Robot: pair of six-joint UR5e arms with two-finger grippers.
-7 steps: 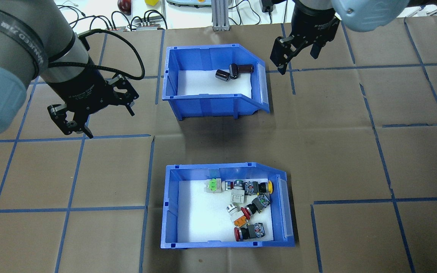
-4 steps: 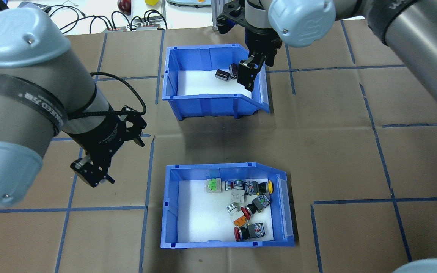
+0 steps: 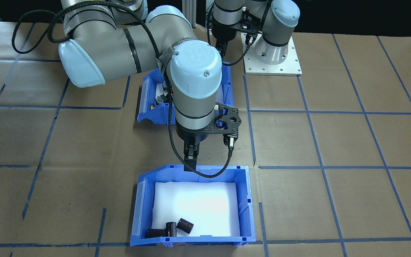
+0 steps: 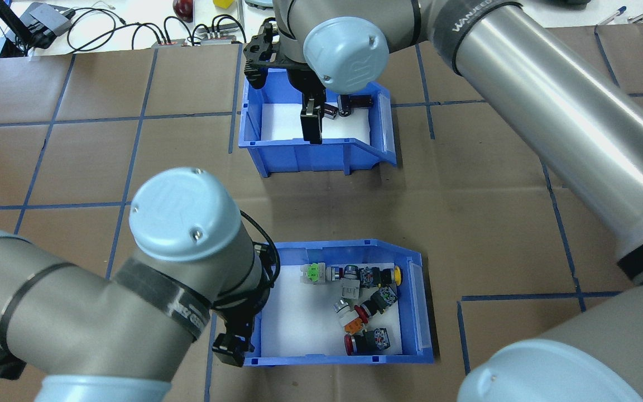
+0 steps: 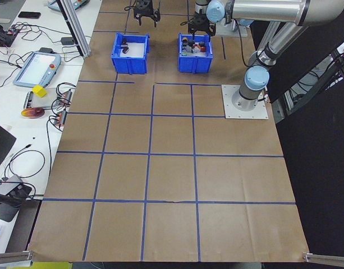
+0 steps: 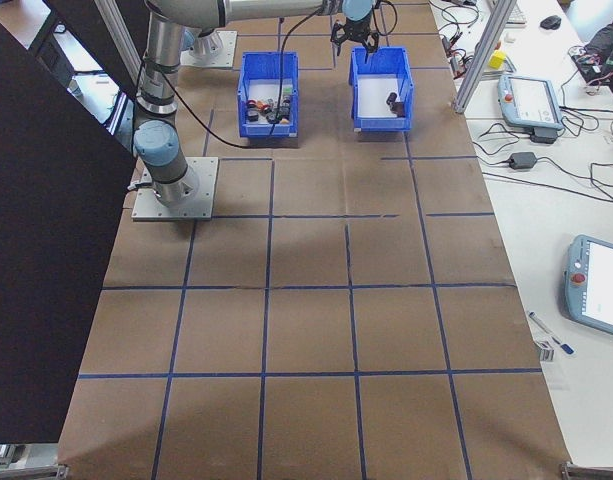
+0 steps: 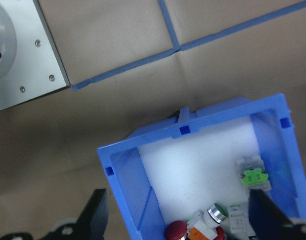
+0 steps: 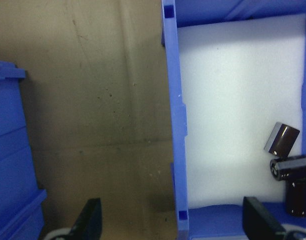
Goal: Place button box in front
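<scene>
Two high views facing each other, two distant end views, two close wrist views downward.

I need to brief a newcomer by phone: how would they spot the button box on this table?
On the brown table with its blue tape grid sit two alike blue bins. The button box is the one nearer the robot's base, with the left pincer at its corner. It alone holds switches with red, green, orange and yellow caps; the other bin holds only dark cylinders.
</scene>
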